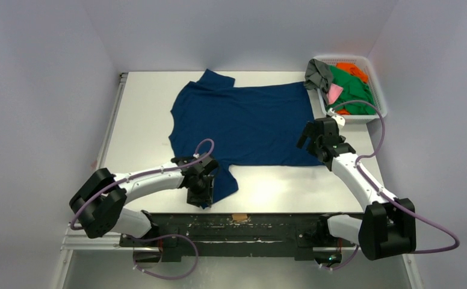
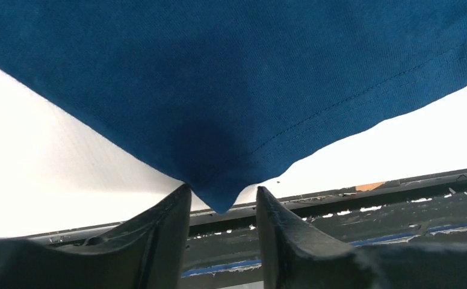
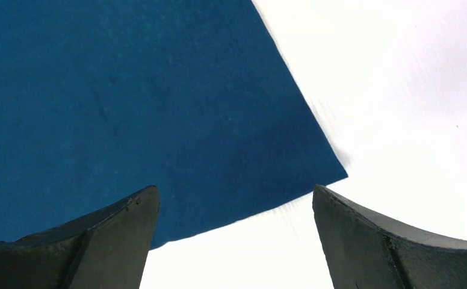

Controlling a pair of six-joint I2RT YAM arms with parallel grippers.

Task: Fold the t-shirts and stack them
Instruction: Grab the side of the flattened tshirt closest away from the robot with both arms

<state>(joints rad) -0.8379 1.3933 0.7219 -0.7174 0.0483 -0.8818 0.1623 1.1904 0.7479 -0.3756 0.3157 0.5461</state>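
- The navy t-shirt (image 1: 249, 120) lies spread flat on the table (image 1: 141, 120). It is ahead of both pincers and between them.
- The left pincer (image 2: 222, 198) is narrow but not closed. The tip of the near sleeve (image 2: 219, 174) sits in the gap between its fingers, touching the left finger, and does not seem to be squeezed yet.
- The right pincer (image 3: 234, 198) is wide and holds nothing. The hem corner (image 3: 315, 165) is just ahead of its fingers.
- I judge the step in hand is to take both near corners for a first fold. To do it well, each pincer should go low, take a deep bite of cloth and close fully before lifting. A thin bite on the sleeve tip may slip out.
- Beyond the right pincer, to its right, stands the white mesh basket (image 1: 357, 118). It holds a green shirt (image 1: 354, 90), an orange shirt (image 1: 354, 69) and a pink shirt (image 1: 335, 92). A grey shirt (image 1: 318, 75) hangs over its rim.
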